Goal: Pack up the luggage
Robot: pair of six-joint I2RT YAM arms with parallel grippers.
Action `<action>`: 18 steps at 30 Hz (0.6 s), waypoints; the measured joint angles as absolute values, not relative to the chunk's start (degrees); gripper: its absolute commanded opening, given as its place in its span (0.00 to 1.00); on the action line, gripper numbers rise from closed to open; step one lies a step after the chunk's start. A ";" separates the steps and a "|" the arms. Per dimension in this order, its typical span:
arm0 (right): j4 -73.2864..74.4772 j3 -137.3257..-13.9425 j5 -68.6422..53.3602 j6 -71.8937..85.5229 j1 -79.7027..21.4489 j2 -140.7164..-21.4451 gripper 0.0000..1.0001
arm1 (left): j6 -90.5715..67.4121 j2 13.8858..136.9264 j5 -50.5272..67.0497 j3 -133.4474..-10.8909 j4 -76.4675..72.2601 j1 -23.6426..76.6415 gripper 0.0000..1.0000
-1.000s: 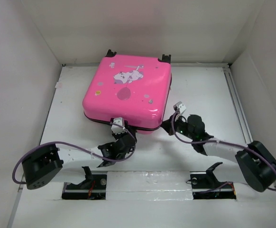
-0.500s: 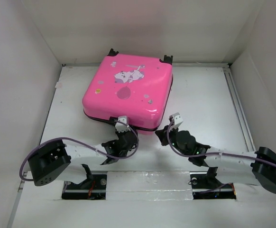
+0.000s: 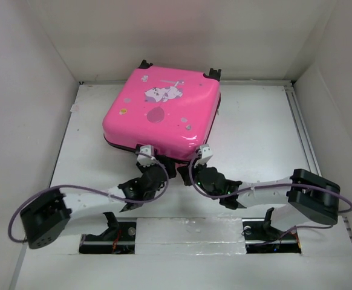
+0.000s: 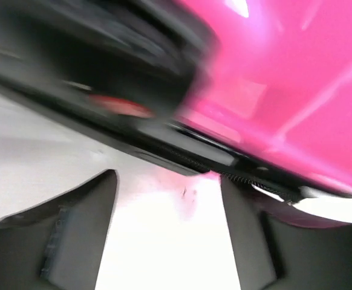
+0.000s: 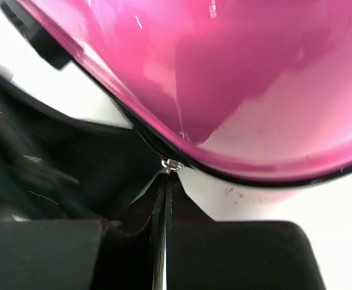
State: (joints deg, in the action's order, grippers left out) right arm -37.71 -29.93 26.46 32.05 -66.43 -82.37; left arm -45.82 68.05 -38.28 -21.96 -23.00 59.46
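Luggage point(image 3: 161, 112): closed, lying flat on the white bench point(image 3: 254, 127) in the upper centre of the top view, printed shell facing up, black wheels point(image 3: 211, 74) at its far edge. Both arms reach to its near edge, side by side.

Left claw point(image 4: 167, 181): fingers spread wide, nothing between them but bare bench. The black zipper seam point(image 4: 188, 154) lies just ahead. This view is blurred.

Right claw point(image 5: 165, 178): fingers pressed together, only a thin slit between them. Their tips meet a small metal zipper pull point(image 5: 170, 164) on the seam. Whether the pull is pinched cannot be told.
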 measured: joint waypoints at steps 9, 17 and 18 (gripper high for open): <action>-37.45 -28.99 24.64 31.99 -66.06 -82.11 0.00 | -58.59 40.84 -45.89 -11.84 -16.08 52.38 0.57; -36.42 -28.47 23.33 31.03 -65.73 -80.53 0.00 | -58.41 41.67 -29.32 -6.09 -25.80 23.55 0.49; -36.40 -28.36 23.24 31.03 -65.69 -80.25 0.00 | -58.17 43.55 -27.40 -6.24 -27.31 22.50 0.48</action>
